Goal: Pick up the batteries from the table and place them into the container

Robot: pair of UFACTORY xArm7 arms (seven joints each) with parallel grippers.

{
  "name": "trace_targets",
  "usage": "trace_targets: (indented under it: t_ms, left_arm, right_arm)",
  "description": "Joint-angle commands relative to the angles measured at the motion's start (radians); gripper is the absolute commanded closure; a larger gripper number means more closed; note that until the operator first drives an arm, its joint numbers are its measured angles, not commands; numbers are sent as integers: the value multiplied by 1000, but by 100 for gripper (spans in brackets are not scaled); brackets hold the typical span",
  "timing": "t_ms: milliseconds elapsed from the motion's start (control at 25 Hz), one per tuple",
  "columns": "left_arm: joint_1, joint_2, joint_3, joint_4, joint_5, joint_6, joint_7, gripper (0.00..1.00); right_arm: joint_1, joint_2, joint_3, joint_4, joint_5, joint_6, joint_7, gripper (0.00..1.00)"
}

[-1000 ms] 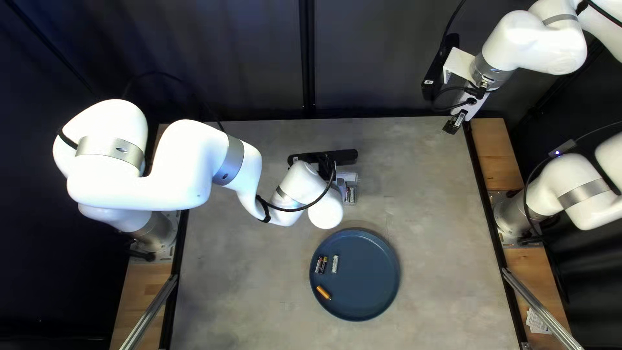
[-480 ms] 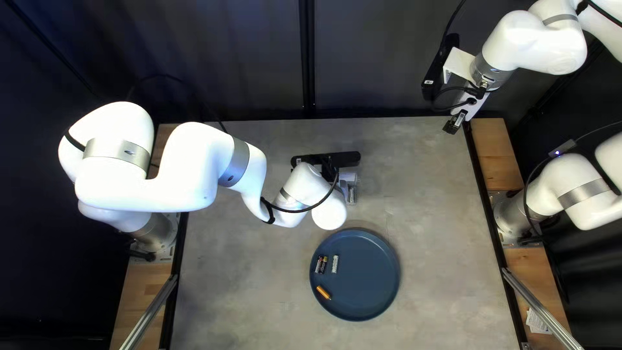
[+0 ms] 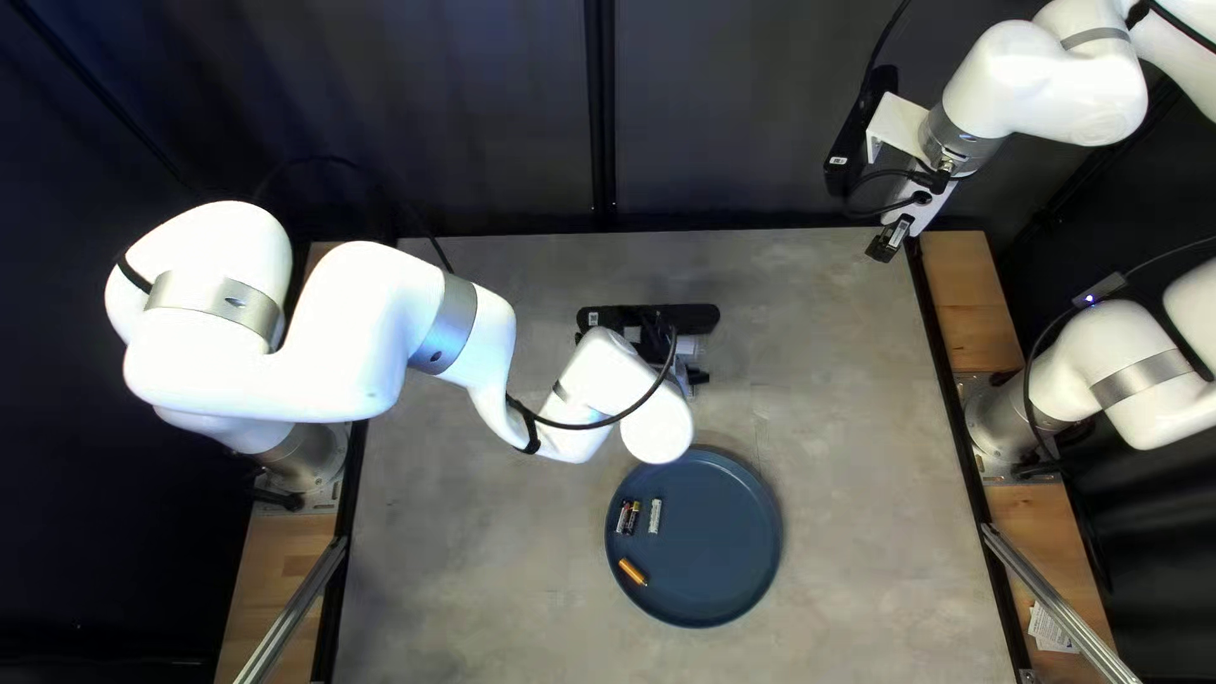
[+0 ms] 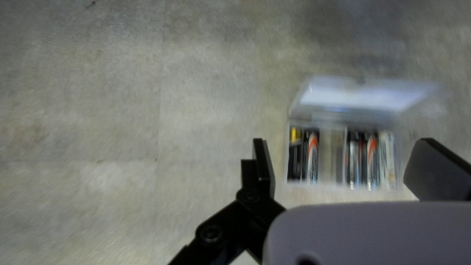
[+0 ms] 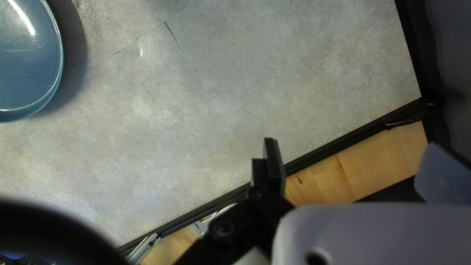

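My left gripper (image 3: pixel 699 376) is over the table, above the plate in the top left view, mostly covered by its own arm. In the left wrist view the left gripper (image 4: pixel 343 142) is open. Between and beyond its fingers stands the clear container (image 4: pixel 331 169), lid raised, with several batteries (image 4: pixel 371 159) in it and a bare stretch in its middle. Several more batteries (image 3: pixel 655 516), one of them orange (image 3: pixel 632 571), lie on the blue plate's left side. My right gripper (image 3: pixel 888 241) hangs at the table's far right corner; the right wrist view shows this right gripper (image 5: pixel 351 149) open, holding nothing.
The round blue plate (image 3: pixel 716 557) rests near the table's middle, with the left arm (image 3: pixel 656 432) reaching close above its far rim. Black rails and wooden strips (image 3: pixel 970 304) border the table's sides. A dark curtain (image 3: pixel 443 114) hangs behind.
My left gripper and wrist have shifted toward the right of the top left view. The container part seen beside the gripper is now largely covered there. The right arm and the plate's batteries stay put.
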Motion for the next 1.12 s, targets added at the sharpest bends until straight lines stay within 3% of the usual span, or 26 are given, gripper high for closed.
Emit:
trace_targets:
  t_ms: [40, 160, 280, 640, 1120]
  left_arm:
    - [48, 15, -93, 41, -182, -53, 253, 0]
    - [68, 21, -118, 50, -259, -72, 317, 0]
    - [61, 42, -129, 71, -296, -79, 288, 0]
    - [-27, 187, -117, 249, -253, -28, 149, 0]
    - [-19, 229, -120, 228, -251, -100, 150, 0]
  right_arm:
    - [0, 0, 0, 0, 0, 0, 0, 0]
    - [0, 0, 0, 0, 0, 0, 0, 0]
    - [0, 0, 0, 0, 0, 0, 0, 0]
    - [0, 0, 0, 0, 0, 0, 0, 0]
    - [0, 0, 0, 0, 0, 0, 0, 0]
